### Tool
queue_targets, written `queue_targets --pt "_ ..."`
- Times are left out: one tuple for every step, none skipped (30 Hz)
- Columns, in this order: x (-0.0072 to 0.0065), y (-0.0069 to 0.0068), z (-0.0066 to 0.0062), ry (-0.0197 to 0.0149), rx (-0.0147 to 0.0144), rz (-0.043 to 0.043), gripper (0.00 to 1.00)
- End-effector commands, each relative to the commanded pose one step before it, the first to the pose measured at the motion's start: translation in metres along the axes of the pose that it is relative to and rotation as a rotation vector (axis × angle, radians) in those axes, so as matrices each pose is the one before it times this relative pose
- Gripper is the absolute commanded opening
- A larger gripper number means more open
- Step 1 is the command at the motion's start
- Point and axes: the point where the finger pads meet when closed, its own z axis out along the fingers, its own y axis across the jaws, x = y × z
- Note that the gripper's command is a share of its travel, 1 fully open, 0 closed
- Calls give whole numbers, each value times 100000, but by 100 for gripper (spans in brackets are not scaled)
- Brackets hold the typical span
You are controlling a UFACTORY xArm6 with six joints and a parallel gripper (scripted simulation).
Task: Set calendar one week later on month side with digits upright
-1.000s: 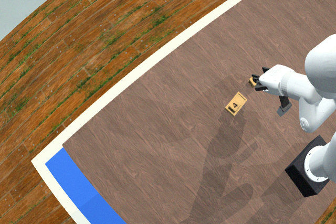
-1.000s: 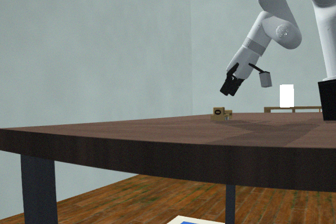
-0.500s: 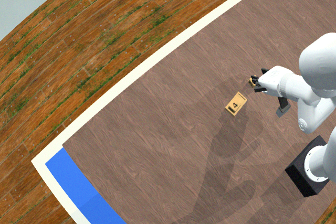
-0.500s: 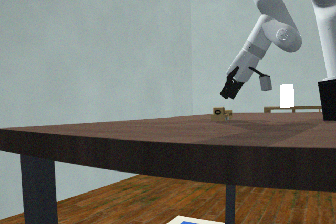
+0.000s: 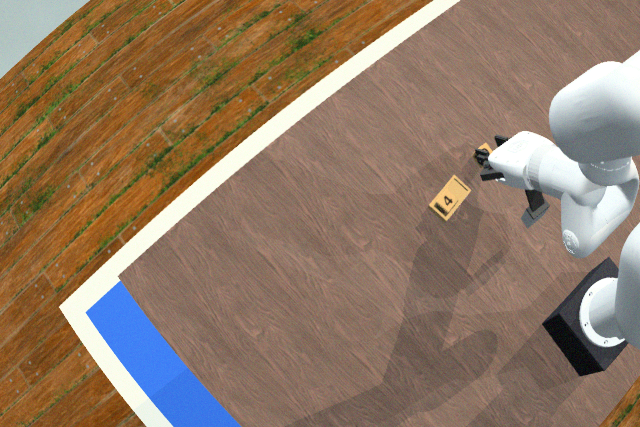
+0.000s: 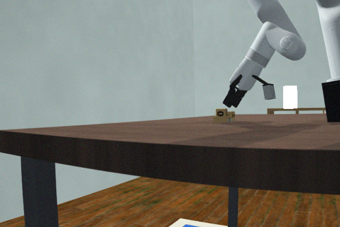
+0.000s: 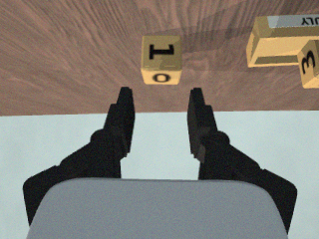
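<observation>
The gripper (image 7: 159, 108) sits about half open with nothing between the fingers, hanging above the loose cube (image 7: 161, 60) and tilted toward it. In the wrist view the gap lines up almost on that cube, which lies on the table (image 5: 289, 236), outside the tray (image 7: 274, 42), with a 0 on top and a 1 on the face toward the camera. The tray stands well to the right in the wrist view, month strip facing up-frame, and the second cube (image 7: 310, 62) sits in it with a 3 showing toward the wrist camera and a 4 on top in the top view. Step in hand, as I read it: descend and grasp the loose cube. The gap looks only a little wider than the cube, so centre it first; a slight offset could let one pad nudge the cube and spin it. Keep the fingers square to two opposite side faces, not the corners, and close only once the pads are below the top edge. Pick the grip faces with the re-orientation in mind, since the digit needed must end upright on the month side. From the exterior view the gripper (image 6: 232, 98) has clear air above cube and tray, so a straight drop looks safe. I can't read the month name or the current date from here.
</observation>
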Motion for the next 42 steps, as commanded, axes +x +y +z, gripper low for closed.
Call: queue_targets --pt "245 1 484 -311 -1 0 47" --pt "111 0 162 0 0 0 47" --pt "112 0 158 0 0 0 47" --pt "108 0 156 0 0 0 47" --pt "106 0 152 0 0 0 47" --pt "104 0 147 0 0 0 47" --pt "99 0 144 0 0 0 47" --pt "97 0 137 0 0 0 47" --pt "92 0 132 0 0 0 47" --pt "87 0 126 0 0 0 47" --pt "83 0 118 0 0 0 47" --pt "78 0 111 0 0 0 47" --pt "72 0 104 0 0 0 47" --pt "0 0 0 0 0 0 47" --pt "0 0 0 0 0 0 47" --pt "67 0 96 0 0 0 47" --pt "62 0 87 0 0 0 47" --pt "56 0 79 0 0 0 47" --pt "49 0 71 0 0 0 47" --pt "43 0 63 0 0 0 47" --pt "38 0 54 0 0 0 47" --pt "32 0 46 0 0 0 47" --pt "27 0 38 0 0 0 47" --pt "22 0 31 0 0 0 47" --pt "17 0 24 0 0 0 47" --pt "13 0 18 0 0 0 47" --pt "9 0 12 0 0 0 47" --pt "5 0 8 0 0 0 47" --pt "3 0 4 0 0 0 47" --pt "1 0 2 0 0 0 47" --pt "0 0 0 0 0 0 47" --pt "0 0 0 0 0 0 47" --pt "0 0 0 0 0 0 47" --pt "0 0 0 0 0 0 47" --pt "0 0 0 0 0 0 47" --pt "0 0 0 0 0 0 47" --pt "0 0 0 0 0 0 47" --pt "0 0 0 0 0 0 47" --pt "0 0 0 0 0 0 47" --pt "0 0 0 0 0 0 47" --pt "0 0 0 0 0 0 47" --pt "0 0 0 0 0 0 47"
